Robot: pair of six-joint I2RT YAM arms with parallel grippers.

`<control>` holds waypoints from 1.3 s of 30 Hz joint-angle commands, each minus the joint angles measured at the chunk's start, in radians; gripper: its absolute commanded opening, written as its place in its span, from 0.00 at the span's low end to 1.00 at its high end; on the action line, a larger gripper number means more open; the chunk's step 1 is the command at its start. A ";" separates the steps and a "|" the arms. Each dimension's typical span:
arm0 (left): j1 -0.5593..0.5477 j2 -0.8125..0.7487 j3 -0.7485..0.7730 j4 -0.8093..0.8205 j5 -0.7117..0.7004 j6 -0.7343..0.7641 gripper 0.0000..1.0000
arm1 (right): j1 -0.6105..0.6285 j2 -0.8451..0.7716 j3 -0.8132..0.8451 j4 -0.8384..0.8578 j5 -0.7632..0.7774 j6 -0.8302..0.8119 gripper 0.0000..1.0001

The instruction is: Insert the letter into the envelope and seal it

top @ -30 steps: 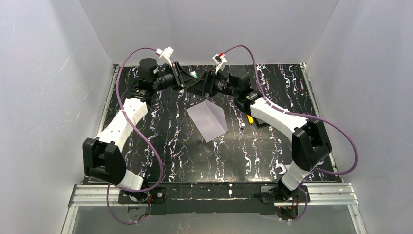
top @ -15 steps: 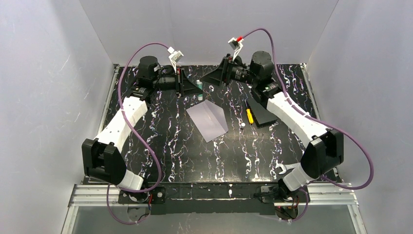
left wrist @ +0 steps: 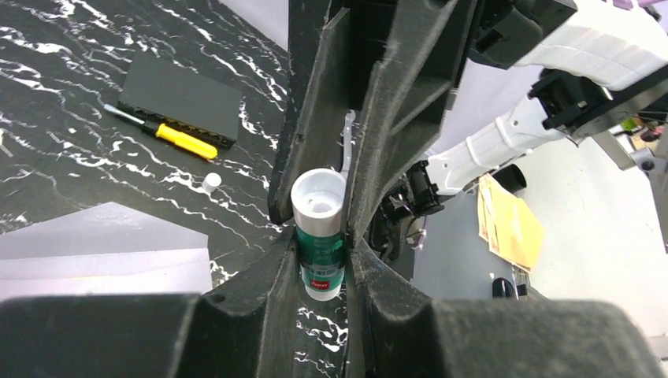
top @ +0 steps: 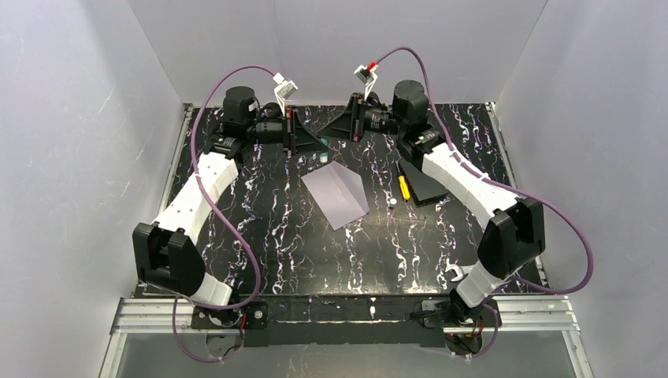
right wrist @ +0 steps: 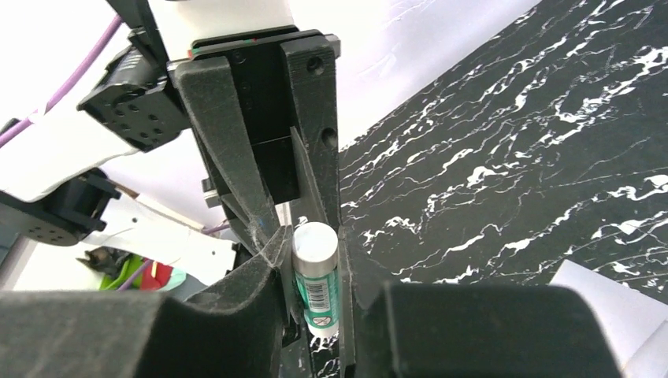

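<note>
Envelope [top: 337, 193] lies flat at the middle of the marbled table [top: 260, 236], pale lavender and untouched by either arm. No cream-tan letter shows anywhere, so it is probably already inside.

The change is at 12 o'clock from the envelope, where the two arms meet above the far end of the table. A second ago both grippers were together on the glue stick [left wrist: 319, 236]. Half a second ago the right gripper [right wrist: 313, 276] had drawn back toward 1 o'clock with its jaws wide. The stick stayed with the left gripper [left wrist: 323, 256]. Now the right one has come back and closed in again. In its wrist view its fingers press the green-labelled tube from both sides, with the left gripper's fingers clamped on the tube's other end. Both grippers therefore look closed on the glue stick, the left without having let go.

A small white cap [top: 391, 202] sits on the table at 3 o'clock from the envelope, near the yellow-handled screwdriver [top: 403, 187] and the black box [top: 429, 187]. The stick seems to be uncapped.

This release and fresh grip reads as one arm working the stick while the other steadies it, perhaps winding the glue out. If so, insertion is done and sealing is being prepared. Glue on the flap and the fold are not yet done.
</note>
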 commanded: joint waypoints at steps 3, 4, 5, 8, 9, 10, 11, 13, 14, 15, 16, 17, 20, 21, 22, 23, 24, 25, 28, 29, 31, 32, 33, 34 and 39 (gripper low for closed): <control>-0.006 -0.038 0.070 -0.183 -0.185 0.180 0.00 | 0.018 0.039 0.045 -0.093 0.201 0.014 0.01; -0.006 -0.040 0.076 -0.204 -0.278 0.207 0.00 | 0.020 0.046 0.045 -0.142 0.266 0.021 0.01; -0.006 -0.040 0.081 -0.217 -0.334 0.232 0.00 | 0.023 0.053 0.040 -0.177 0.314 0.033 0.01; -0.005 -0.027 0.089 -0.239 -0.464 0.335 0.00 | 0.038 0.072 0.050 -0.293 0.502 0.108 0.01; -0.007 -0.027 0.077 -0.236 -0.489 0.405 0.00 | 0.041 0.082 0.065 -0.339 0.552 0.152 0.01; -0.008 -0.030 0.051 -0.219 -0.498 0.473 0.00 | 0.043 0.100 0.097 -0.407 0.594 0.194 0.01; -0.008 -0.041 0.013 -0.184 -0.505 0.553 0.00 | 0.043 0.125 0.141 -0.477 0.632 0.222 0.01; -0.009 -0.088 -0.086 -0.068 -0.520 0.698 0.00 | 0.043 0.172 0.248 -0.621 0.659 0.288 0.01; -0.009 -0.101 -0.131 -0.022 -0.533 0.755 0.00 | 0.043 0.191 0.281 -0.654 0.658 0.327 0.01; -0.009 -0.110 -0.159 -0.009 -0.545 0.796 0.00 | 0.043 0.207 0.308 -0.679 0.651 0.380 0.01; -0.009 -0.107 -0.156 -0.012 -0.554 0.838 0.00 | 0.043 0.223 0.332 -0.703 0.642 0.416 0.01; -0.009 -0.098 -0.142 -0.037 -0.551 0.875 0.00 | 0.043 0.234 0.348 -0.717 0.630 0.452 0.01; -0.009 -0.081 -0.128 -0.050 -0.527 0.917 0.00 | 0.043 0.243 0.358 -0.729 0.602 0.530 0.01; -0.009 -0.078 -0.134 -0.036 -0.516 0.917 0.00 | 0.043 0.242 0.354 -0.729 0.593 0.548 0.01; -0.009 -0.074 -0.137 -0.031 -0.508 0.917 0.00 | 0.043 0.238 0.347 -0.719 0.577 0.562 0.01; -0.009 -0.068 -0.137 -0.033 -0.500 0.904 0.00 | 0.043 0.231 0.334 -0.691 0.570 0.565 0.08; -0.009 -0.060 -0.131 -0.052 -0.486 0.888 0.00 | 0.043 0.221 0.320 -0.651 0.562 0.546 0.30; -0.009 -0.050 -0.120 -0.085 -0.472 0.877 0.00 | 0.042 0.212 0.306 -0.593 0.539 0.498 0.54; -0.006 -0.018 -0.072 -0.196 -0.376 0.803 0.00 | 0.026 0.176 0.224 -0.368 0.387 0.316 0.80; -0.006 -0.011 -0.060 -0.227 -0.335 0.769 0.00 | 0.016 0.158 0.180 -0.305 0.327 0.270 0.81; -0.006 -0.005 -0.050 -0.248 -0.255 0.687 0.00 | 0.005 0.113 0.079 -0.139 0.213 0.164 0.82; -0.006 -0.003 -0.051 -0.251 -0.213 0.655 0.00 | 0.005 0.089 0.039 -0.092 0.170 0.101 0.82; -0.006 -0.004 -0.055 -0.249 -0.169 0.620 0.00 | 0.005 0.066 -0.009 -0.041 0.122 0.044 0.83; -0.006 -0.006 -0.058 -0.240 -0.127 0.579 0.00 | 0.005 0.043 -0.048 -0.025 0.096 0.001 0.83; -0.006 -0.010 -0.050 -0.253 0.000 0.496 0.00 | 0.005 -0.003 -0.085 -0.051 -0.005 -0.104 0.75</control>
